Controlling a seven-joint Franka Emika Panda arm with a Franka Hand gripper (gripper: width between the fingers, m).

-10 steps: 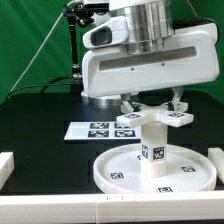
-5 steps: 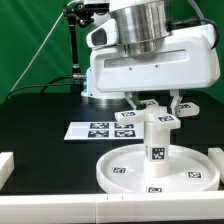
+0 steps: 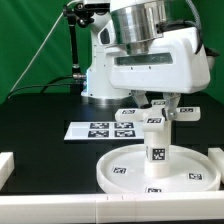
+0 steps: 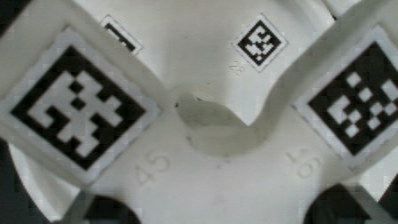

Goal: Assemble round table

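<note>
- Round table [image 3: 157,150] stands half-built directly beneath the hand [image 3: 158,104], on the black desk [image 3: 40,115].
- Its large rimmed disc [image 3: 120,168] lies flat on the desk, and we see tags on its face.
- The short thick leg [image 3: 157,138] rises upright from the middle of the disc, straight below the hand, with a tag on its side.
- The cross-bar foot [image 3: 128,113] sits level on top of the leg, and its arms reach out past both sides of the hand.
- We see the hand clenched on the foot's middle, a finger on each side of it.
- In the wrist view the foot [image 4: 196,110] fills the picture, showing tagged arms around a round hub.
- The marker board [image 3: 98,130] lies flat on the desk, beyond the disc and off to one side of the hand.
- A plain white bracket [image 3: 6,165] sits at the desk edge, well apart from the hand.
</note>
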